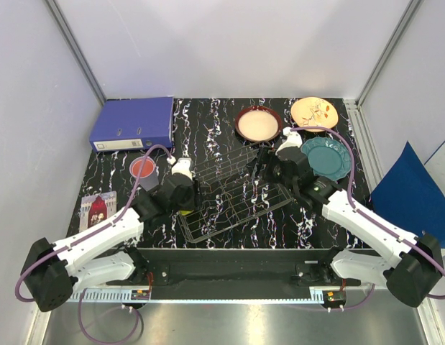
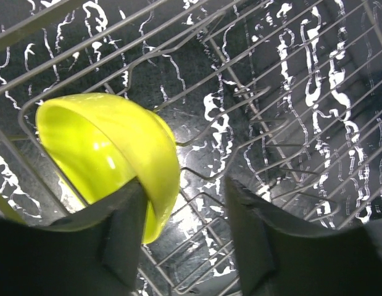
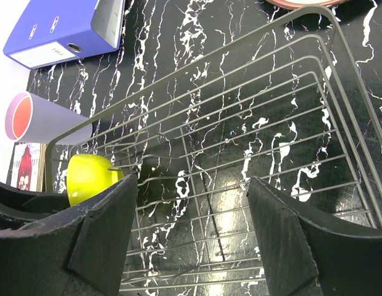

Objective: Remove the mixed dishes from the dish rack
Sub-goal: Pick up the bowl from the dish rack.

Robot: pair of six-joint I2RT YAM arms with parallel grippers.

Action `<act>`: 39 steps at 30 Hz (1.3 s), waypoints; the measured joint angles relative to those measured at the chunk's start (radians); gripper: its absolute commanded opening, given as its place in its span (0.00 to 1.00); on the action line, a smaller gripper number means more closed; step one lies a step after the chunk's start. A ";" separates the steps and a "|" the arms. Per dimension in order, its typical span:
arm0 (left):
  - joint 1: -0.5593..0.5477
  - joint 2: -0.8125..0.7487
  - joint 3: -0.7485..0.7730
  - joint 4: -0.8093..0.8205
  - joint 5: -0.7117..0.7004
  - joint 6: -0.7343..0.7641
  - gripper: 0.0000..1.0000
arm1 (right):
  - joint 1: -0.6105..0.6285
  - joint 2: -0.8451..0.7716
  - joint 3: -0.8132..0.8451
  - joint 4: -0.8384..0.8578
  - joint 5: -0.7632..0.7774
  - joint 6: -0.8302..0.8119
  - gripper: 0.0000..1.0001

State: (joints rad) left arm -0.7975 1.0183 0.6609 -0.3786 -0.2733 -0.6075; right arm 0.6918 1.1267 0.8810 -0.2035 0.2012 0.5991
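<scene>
"Left gripper [image 2: 184, 185] is about half open at the left end of the dish rack [image 1: 236, 205]. Has it got anything?"

"Nothing clamped. The small yellow-green bowl [image 2: 104, 148] lies tipped on the wires, its rim wall between the fingers, just beside one of them."

"And further right?"

"Right gripper [image 3: 192, 185] hangs wide open over the rack's right part, holding nothing."

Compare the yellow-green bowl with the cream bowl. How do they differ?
The yellow-green bowl lies in the dish rack; the cream bowl sits on the table beyond it. The yellow-green bowl is tipped on its side; the cream bowl stands upright. The yellow-green bowl is one bright colour; the cream bowl has a dark red rim. Both are round and empty.
</scene>
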 measured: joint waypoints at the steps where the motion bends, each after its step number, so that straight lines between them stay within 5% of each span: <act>1: 0.001 0.000 -0.002 -0.002 0.000 0.001 0.38 | 0.000 0.000 -0.001 0.000 0.000 0.000 0.80; 7: 0.002 -0.004 -0.008 -0.013 0.004 0.005 0.20 | 0.000 -0.002 -0.003 0.001 0.001 0.000 0.80; 18: 0.001 -0.070 0.008 -0.093 0.011 0.003 0.13 | 0.000 -0.030 -0.013 0.004 0.020 0.000 0.79; 25: 0.000 -0.098 0.208 -0.145 -0.012 0.079 0.01 | 0.000 -0.033 -0.013 0.004 0.023 0.000 0.79; 32: 0.000 -0.098 0.375 -0.162 0.030 0.195 0.00 | 0.000 -0.061 -0.012 0.001 0.028 -0.004 0.79; 39: -0.020 -0.045 0.431 -0.160 0.237 0.392 0.00 | 0.000 -0.099 0.078 -0.086 0.050 -0.027 0.80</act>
State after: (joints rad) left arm -0.8177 0.9733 1.0916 -0.5388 -0.0360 -0.2157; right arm 0.6922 1.0275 0.9592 -0.2893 0.2516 0.5720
